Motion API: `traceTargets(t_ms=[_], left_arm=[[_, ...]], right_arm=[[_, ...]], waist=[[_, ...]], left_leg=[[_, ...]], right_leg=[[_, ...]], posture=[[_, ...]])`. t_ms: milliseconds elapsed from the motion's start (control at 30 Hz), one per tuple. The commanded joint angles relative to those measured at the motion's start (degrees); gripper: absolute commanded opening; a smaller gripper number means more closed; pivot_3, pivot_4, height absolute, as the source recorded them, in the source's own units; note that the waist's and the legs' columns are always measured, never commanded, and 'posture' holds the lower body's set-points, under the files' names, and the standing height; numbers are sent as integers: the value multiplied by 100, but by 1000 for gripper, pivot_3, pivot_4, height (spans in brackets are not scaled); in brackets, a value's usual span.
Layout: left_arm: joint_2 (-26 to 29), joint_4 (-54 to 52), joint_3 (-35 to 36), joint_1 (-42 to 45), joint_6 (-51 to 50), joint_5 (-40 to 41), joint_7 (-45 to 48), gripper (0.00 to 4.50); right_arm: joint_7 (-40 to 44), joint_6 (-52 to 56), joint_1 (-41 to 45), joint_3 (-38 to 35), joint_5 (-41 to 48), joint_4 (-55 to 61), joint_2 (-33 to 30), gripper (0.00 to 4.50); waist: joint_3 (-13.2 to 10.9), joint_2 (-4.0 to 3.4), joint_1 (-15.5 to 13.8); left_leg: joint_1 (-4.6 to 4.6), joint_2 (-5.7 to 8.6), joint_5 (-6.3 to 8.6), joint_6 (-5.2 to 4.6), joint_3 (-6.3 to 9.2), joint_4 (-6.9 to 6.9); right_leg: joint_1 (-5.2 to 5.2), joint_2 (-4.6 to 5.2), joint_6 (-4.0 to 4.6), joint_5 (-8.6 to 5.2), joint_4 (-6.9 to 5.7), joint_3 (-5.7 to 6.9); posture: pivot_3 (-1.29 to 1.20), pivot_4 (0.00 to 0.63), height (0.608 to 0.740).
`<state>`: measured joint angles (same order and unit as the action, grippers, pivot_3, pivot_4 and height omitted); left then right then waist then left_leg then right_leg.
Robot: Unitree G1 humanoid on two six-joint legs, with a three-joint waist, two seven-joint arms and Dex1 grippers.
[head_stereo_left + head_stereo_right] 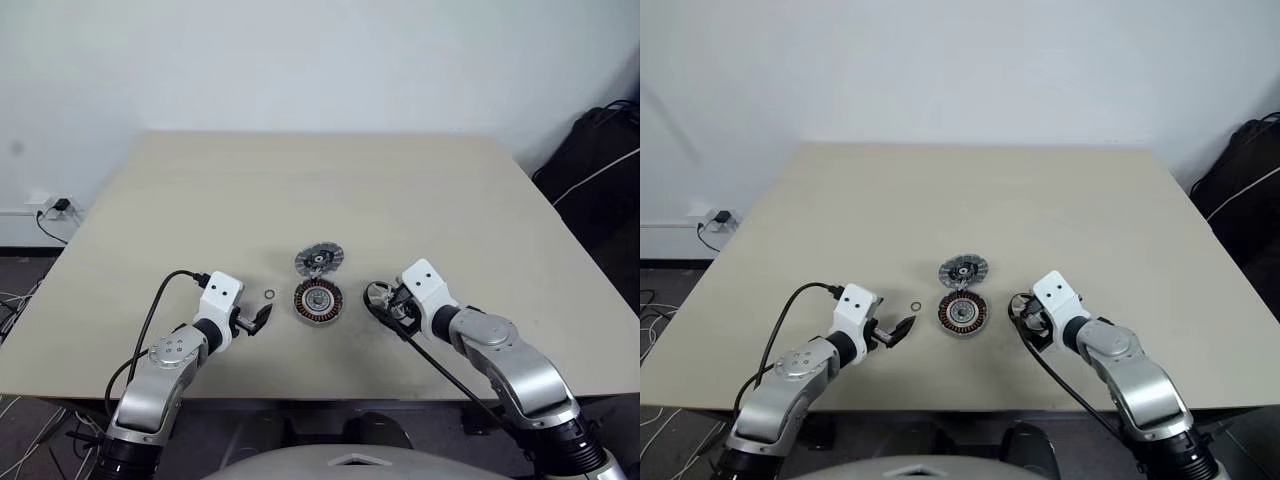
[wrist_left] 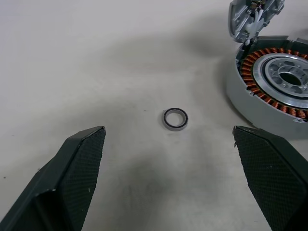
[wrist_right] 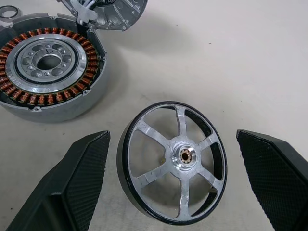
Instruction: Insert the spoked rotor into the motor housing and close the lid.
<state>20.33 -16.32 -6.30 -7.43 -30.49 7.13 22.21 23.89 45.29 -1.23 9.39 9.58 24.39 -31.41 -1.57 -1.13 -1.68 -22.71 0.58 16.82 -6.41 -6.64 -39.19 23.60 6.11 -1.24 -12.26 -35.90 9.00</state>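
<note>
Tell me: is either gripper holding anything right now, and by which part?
Nothing is held. The right gripper is open with the spoked rotor lying on the table between its fingers; the left gripper is open just short of a small ring.

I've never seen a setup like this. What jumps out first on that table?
Mid-table lies the motor housing, a disc ringed with copper windings, with its grey lid just behind it. A shiny spoked rotor lies flat between the open right fingers, to the housing's right. A tiny washer lies on the housing's other side, before the open left fingers.
</note>
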Motion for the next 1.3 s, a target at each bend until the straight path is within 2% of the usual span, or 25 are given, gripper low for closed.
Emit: traceTargets(t_ms=[33, 500, 1033, 1300], left_arm=[[-63, -21, 0, 127, 188, -137, -140, 4474], [-163, 90, -38, 186, 231, -227, -145, 4474], [-521, 1802, -454, 1419, 658, -606, -149, 4474], [-451, 1949, -487, 1436, 353, -718, -57, 4474]], right_arm=[[25, -115, 67, -72, -51, 24, 15, 4476], [12, -110, 64, -49, -84, 33, 69, 4476], [1, -100, 80, -17, -164, 89, 205, 4476], [-50, -70, -9, -69, -164, 172, 226, 4476]], waist=[[0, 0, 0], [0, 0, 0], [1, 2, -21], [1, 2, -5]], left_leg=[[0, 0, 0, 0, 0, 0], [0, 0, 0, 0, 0, 0], [0, 1, -1, 1, 0, -3], [0, 1, -1, 1, 0, -4]], right_leg=[[0, 0, 0, 0, 0, 0], [0, 0, 0, 0, 0, 0], [-3, 0, -18, 12, -1, 1], [-3, 0, -19, 13, -2, 1]], posture=[[0, 0, 740], [0, 0, 740], [0, 0, 740], [0, 0, 740]])
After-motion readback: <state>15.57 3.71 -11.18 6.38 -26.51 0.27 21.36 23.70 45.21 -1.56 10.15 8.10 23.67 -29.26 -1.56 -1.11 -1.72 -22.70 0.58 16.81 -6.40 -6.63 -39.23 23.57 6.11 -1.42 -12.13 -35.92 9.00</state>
